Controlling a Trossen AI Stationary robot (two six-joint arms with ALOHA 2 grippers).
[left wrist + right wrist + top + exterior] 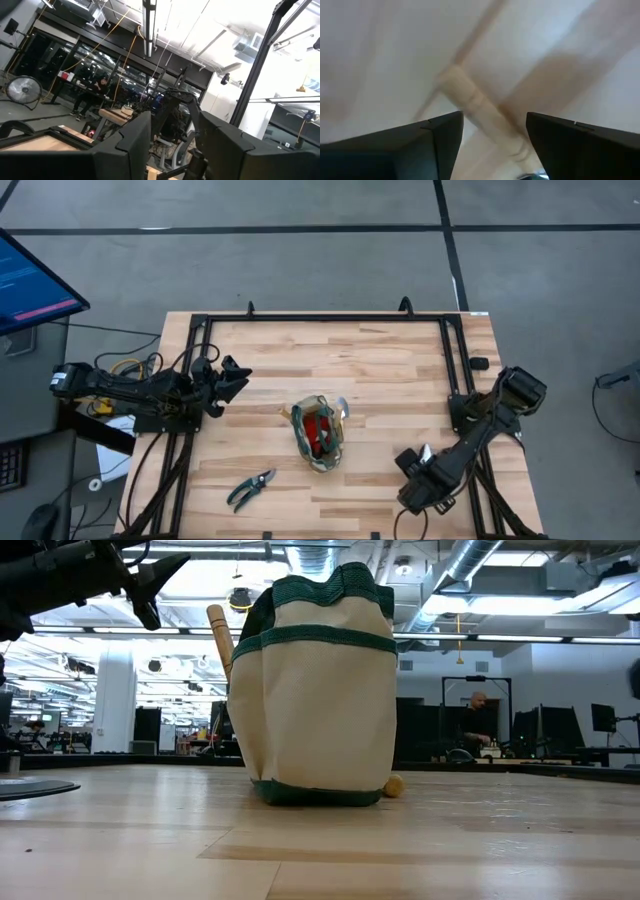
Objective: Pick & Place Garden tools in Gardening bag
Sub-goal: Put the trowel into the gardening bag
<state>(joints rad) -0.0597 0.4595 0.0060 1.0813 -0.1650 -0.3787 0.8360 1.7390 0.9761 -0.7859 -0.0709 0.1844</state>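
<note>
Right end effector (417, 458) spread around wooden trowel handle (485, 117), handle lying diagonal on table (380, 360).

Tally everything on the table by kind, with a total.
gardening bag: 1
pruning shears: 1
red item, inside the bag: 1
wooden-handled tools: 3, two at the bag, one at the right claw
Total: 6

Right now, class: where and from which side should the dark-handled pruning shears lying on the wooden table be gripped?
Probably from straight above, closing across the dark-handled pruning shears near the pivot: they lie flat on the wooden table, handles slightly splayed.
</note>
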